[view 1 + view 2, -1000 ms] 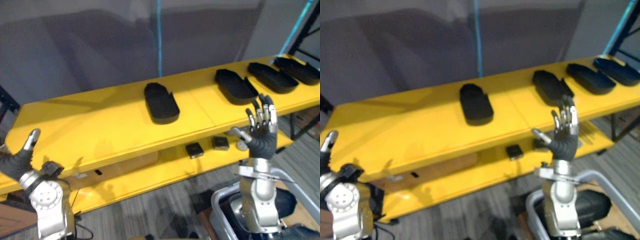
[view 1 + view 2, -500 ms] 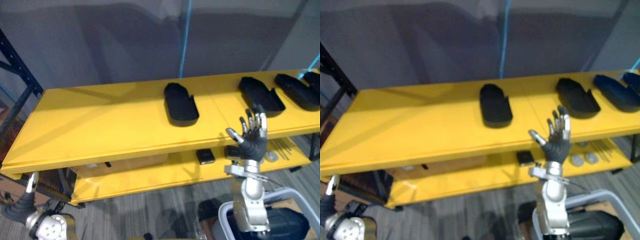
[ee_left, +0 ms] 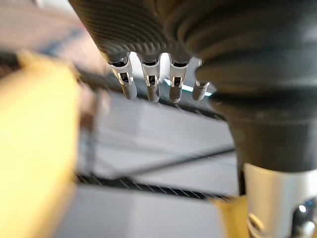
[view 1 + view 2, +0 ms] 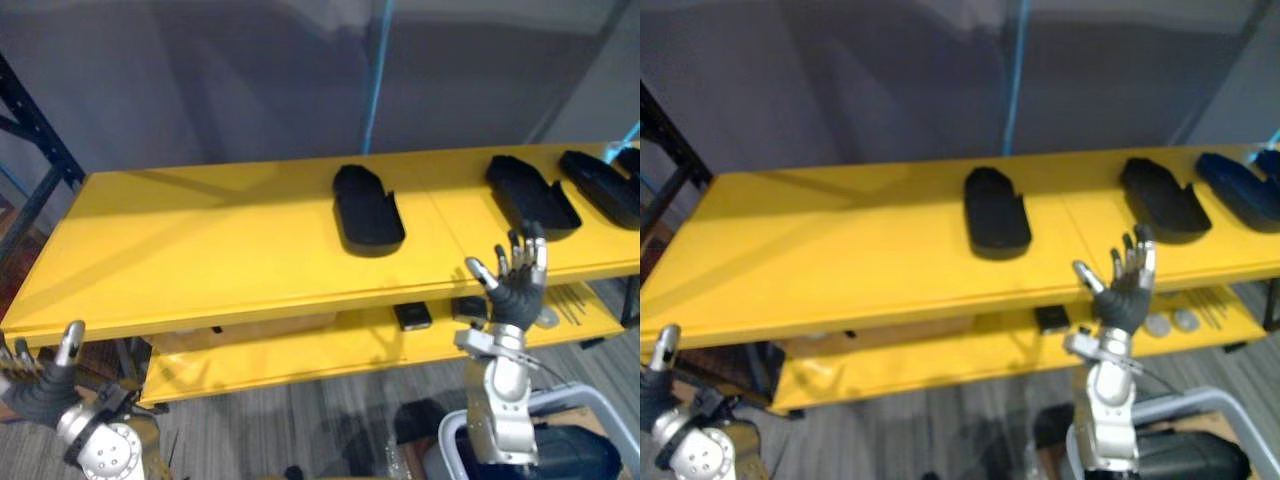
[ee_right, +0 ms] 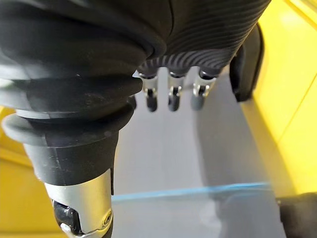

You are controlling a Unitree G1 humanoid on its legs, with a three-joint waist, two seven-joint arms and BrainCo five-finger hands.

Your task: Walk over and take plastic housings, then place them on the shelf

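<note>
I see the yellow shelf (image 4: pixel 200 250) across my front, with black plastic housings (image 4: pixel 368 208) on its top deck, one in the middle and more toward the right end. Right hand (image 4: pixel 515 293) is raised before the deck edge with fingers spread and empty. Left hand (image 4: pixel 42 393) is low at the left end, fingers straight, and small black boxes (image 4: pixel 412 316) sit on the lower deck.

The right hand (image 4: pixel 516 285) is raised upright at the near right, fingers straight and spread with nothing in them, while the left hand (image 4: pixel 42 385) hangs low at the near left, fingers likewise extended.
</note>
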